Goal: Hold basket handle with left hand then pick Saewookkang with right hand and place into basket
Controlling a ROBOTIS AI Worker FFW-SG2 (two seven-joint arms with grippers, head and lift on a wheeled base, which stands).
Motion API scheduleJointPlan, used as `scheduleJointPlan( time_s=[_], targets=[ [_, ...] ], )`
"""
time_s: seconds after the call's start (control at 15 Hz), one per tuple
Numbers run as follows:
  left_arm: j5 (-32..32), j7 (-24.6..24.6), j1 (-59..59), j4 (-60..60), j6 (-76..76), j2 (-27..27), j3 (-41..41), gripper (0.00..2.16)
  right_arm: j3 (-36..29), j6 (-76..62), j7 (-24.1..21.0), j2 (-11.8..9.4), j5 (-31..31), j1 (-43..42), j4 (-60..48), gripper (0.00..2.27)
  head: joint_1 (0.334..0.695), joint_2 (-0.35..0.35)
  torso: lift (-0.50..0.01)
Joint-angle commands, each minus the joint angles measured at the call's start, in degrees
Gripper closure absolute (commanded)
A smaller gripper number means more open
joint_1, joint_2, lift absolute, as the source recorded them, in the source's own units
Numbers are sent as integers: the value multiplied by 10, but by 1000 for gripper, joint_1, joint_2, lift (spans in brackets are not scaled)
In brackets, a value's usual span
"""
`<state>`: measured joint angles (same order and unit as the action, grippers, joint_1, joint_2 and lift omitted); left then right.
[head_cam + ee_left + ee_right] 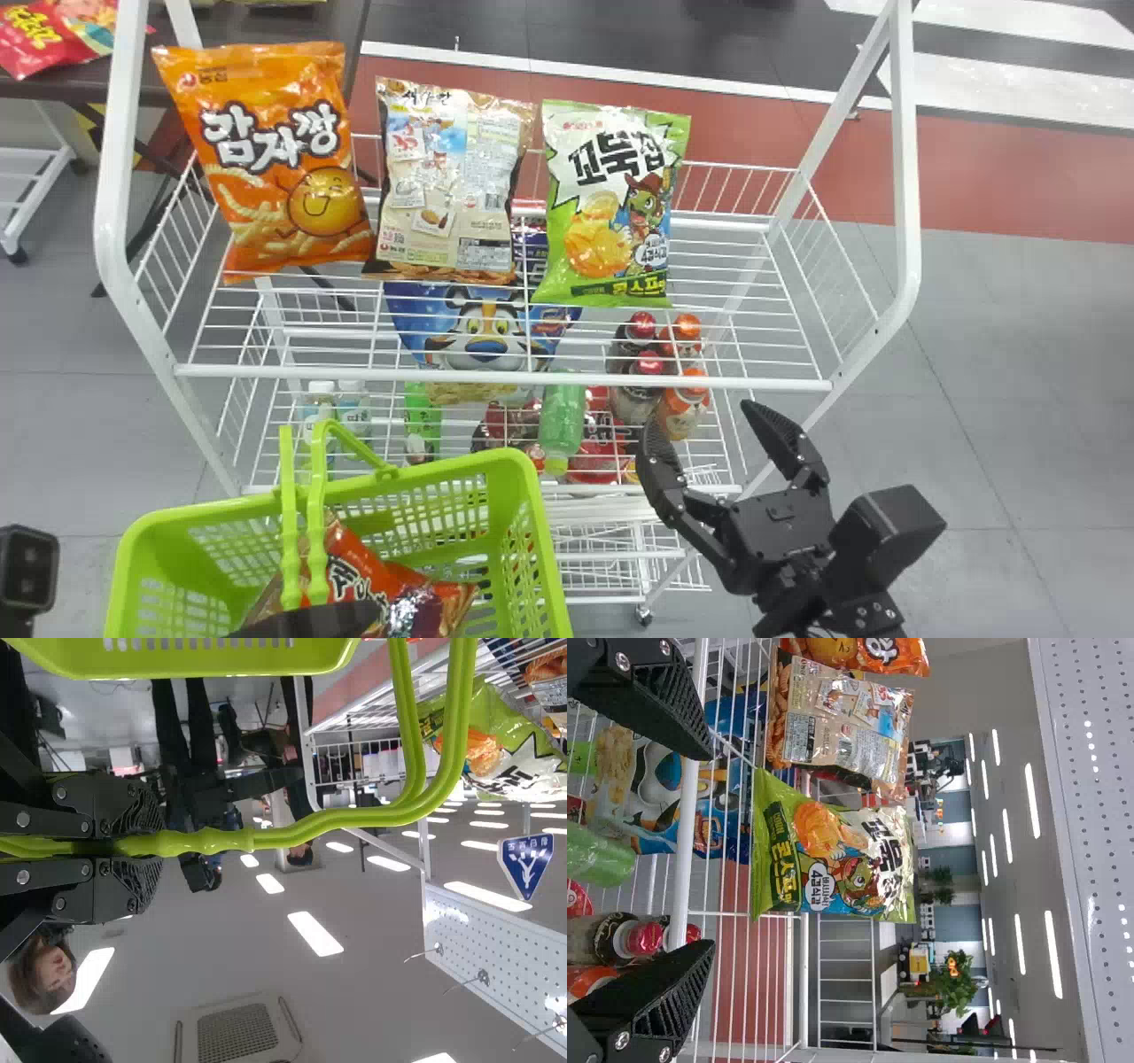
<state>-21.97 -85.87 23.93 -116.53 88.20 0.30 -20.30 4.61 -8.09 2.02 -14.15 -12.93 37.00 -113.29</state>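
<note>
"Head view first: where is the Saewookkang (399, 580)?"

"Down inside the green basket (518, 464), near and to the left, tilted against other packaging, as far as I can make out."

"And who has the basket?"

"I do, by my left gripper (310, 622). On the left wrist view its fingers are pinching the handle (314, 523), one on either side, and the handle is raised."

"What about your right gripper (702, 416)?"

"Spread wide. I see it at the near right, just short of the white rack (496, 378) and to the right of the basket, well apart from it."

"Anything on the rack's top level?"

"Three bags, standing in a row: an orange bag (283, 177) on the left, a beige bag (452, 186) in the middle, a green-and-white bag (611, 204) on the right. Lower down I have bottles with red and orange caps (679, 412), and a green bottle (561, 416) to their left."
</note>
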Motion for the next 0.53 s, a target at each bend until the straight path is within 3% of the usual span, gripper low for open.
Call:
scheduleJointPlan(
  time_s=[0.0,0.47],
  targets=[
    [0,0,1,0,18,0,0,2152,1,0,0,0,-1,1,0,46,695,-187,-19],
    [0,0,5,-4,18,0,2,2152,2,-4,0,-1,-1,6,-4,46,695,-187,-19]
  ],
)
